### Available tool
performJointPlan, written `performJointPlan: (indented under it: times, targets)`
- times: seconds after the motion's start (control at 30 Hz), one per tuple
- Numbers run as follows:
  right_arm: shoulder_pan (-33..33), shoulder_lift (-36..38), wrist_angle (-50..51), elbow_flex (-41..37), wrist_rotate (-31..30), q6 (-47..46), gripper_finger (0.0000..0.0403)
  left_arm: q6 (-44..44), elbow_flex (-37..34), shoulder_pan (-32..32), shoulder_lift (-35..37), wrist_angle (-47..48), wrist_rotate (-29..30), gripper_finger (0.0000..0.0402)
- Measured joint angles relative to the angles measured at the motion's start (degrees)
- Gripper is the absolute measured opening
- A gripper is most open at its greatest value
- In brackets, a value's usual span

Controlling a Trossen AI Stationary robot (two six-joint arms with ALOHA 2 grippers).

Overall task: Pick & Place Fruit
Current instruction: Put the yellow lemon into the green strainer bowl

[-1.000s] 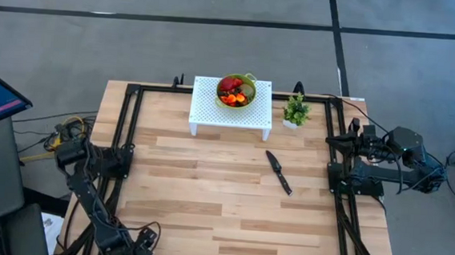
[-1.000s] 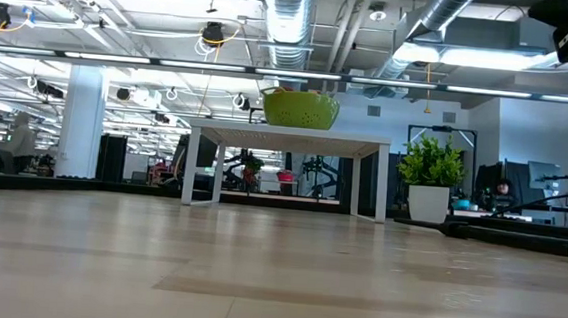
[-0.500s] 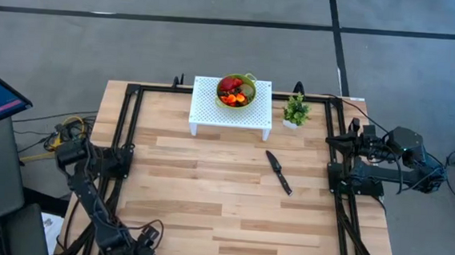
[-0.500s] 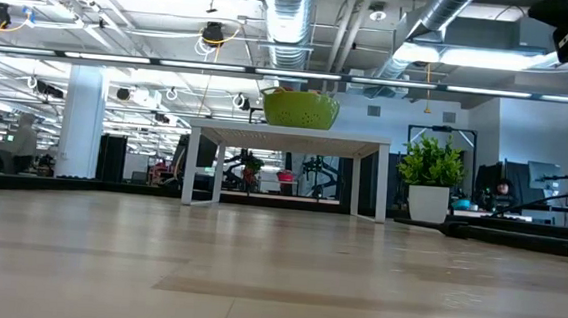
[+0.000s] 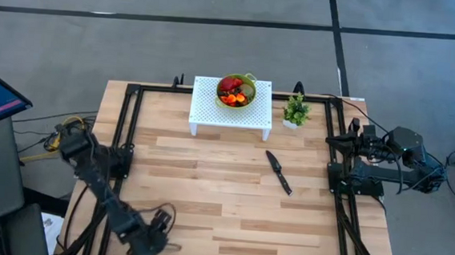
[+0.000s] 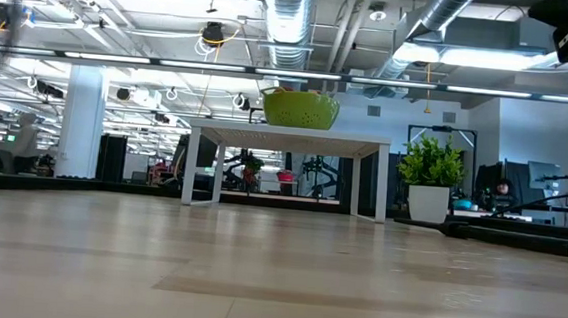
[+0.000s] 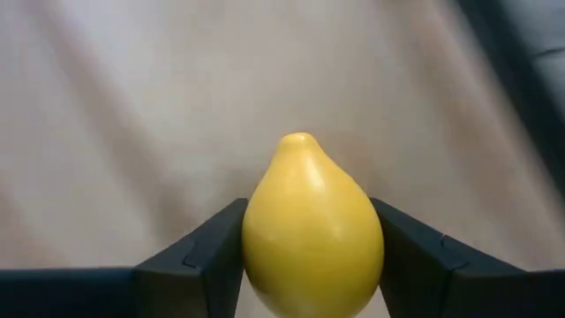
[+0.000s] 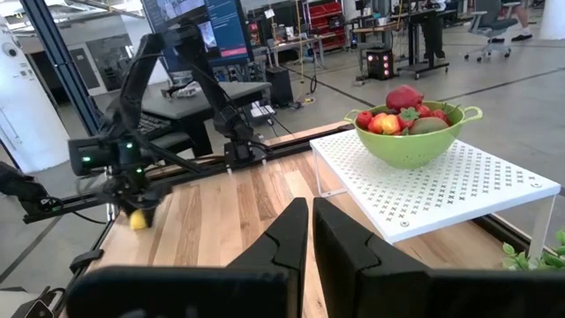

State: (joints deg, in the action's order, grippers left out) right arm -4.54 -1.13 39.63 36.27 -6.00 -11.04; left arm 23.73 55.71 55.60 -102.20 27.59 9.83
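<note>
A yellow lemon-shaped fruit (image 7: 305, 212) sits between the fingers of my left gripper (image 7: 309, 243), which is shut on it. That gripper stands at the table's near left (image 5: 156, 237) and points steeply down. In the right wrist view the lemon (image 8: 137, 219) shows as a small yellow spot under it. More fruit (image 5: 235, 90), red, orange and brown-green, lies in a green bowl (image 8: 410, 146) on a white perforated stand (image 5: 230, 110) at the far middle. My right gripper (image 8: 311, 231) waits shut at the right edge, pointing level. My left gripper pinches the lemon between its two fingers (image 7: 207, 252), one on each side of its widest part (image 7: 258, 243). The fingers come steeply from above, and the lemon's pointed tip (image 7: 297, 140) faces away from the wrist. Whether it hangs clear of the table I cannot tell.
A black knife (image 5: 278, 172) lies right of the table's middle. A small green potted plant (image 5: 295, 110) stands right of the stand. Black frame rails run along the left (image 5: 124, 136) and right (image 5: 338, 175) sides. Bare wood lies between the stand and the near edge.
My left arm has swung from the near left corner toward the table's right, carrying its gripper a little way inward over the wood. My right arm has kept still.
</note>
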Motion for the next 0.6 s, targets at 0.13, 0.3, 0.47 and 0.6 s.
performJointPlan:
  times: [0.13,0.3,0.47,0.6]
  targets:
    - [0.0,0.0,0.0,0.0,0.0,0.0,0.0017,-6.6,-2.6,-6.0,4.0,1.0,1.2,0.0202]
    - [0.0,0.0,0.0,0.0,0.0,0.0,0.0017,-15.7,-5.4,-15.8,10.2,-0.1,3.5,0.0219]
    - [0.0,0.0,0.0,0.0,0.0,0.0,0.0017,-23.1,-5.4,-27.3,14.7,-5.5,3.8,0.0196]
    - [0.0,0.0,0.0,0.0,0.0,0.0,0.0017,-30.6,-5.3,-34.9,17.0,-14.1,1.6,0.0204]
